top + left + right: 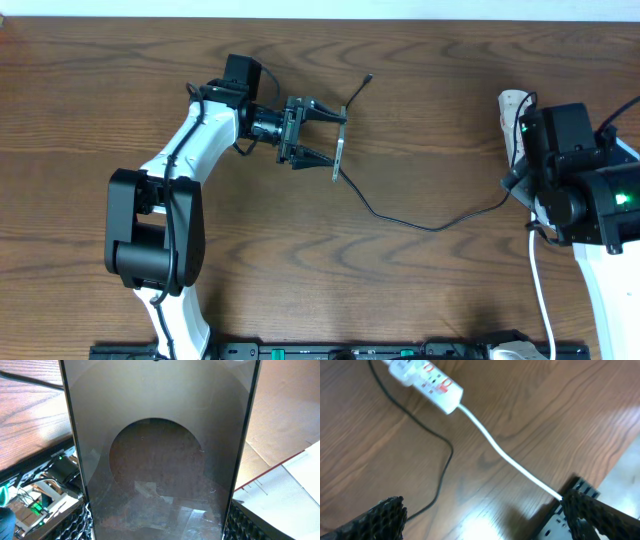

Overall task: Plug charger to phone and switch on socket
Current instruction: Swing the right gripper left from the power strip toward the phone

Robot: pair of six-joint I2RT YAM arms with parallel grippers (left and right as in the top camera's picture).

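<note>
Left arm [190, 150]: centre-left of overhead frame, forearm reaching toward upper centre, wrist level; jaws spread wide, gripping the phone [340, 140] edge-on between their tips. Right arm [585, 190]: right edge, wrist pointing downward; jaws fully apart.

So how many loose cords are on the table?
2. A thin black cable runs across the middle of the table toward the right arm; a white cord runs from the power strip to the near edge. Others may hide under the arms.
</note>
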